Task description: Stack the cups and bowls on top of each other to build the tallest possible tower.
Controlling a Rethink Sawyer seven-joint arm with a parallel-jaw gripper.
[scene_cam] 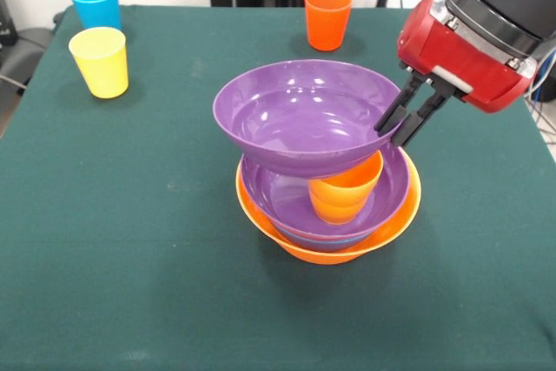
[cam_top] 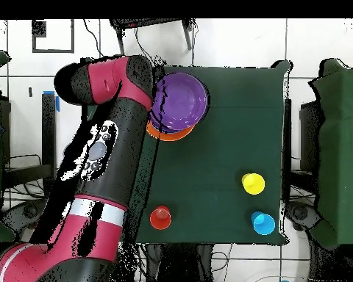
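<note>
My gripper is shut on the right rim of a wide purple bowl, holding it slightly tilted over the tower. The tower's base is the large orange bowl. In it sits a second purple bowl, with an orange cup inside. The held bowl is right above that cup; I cannot tell if they touch. A thin blue rim peeks out under the lower purple bowl. The green bowl is hidden. In the overhead view the held purple bowl covers most of the orange bowl.
Loose cups stand on the green table: light blue and yellow at the far left, red-orange at the far middle. In the overhead view they are yellow, light blue and red-orange.
</note>
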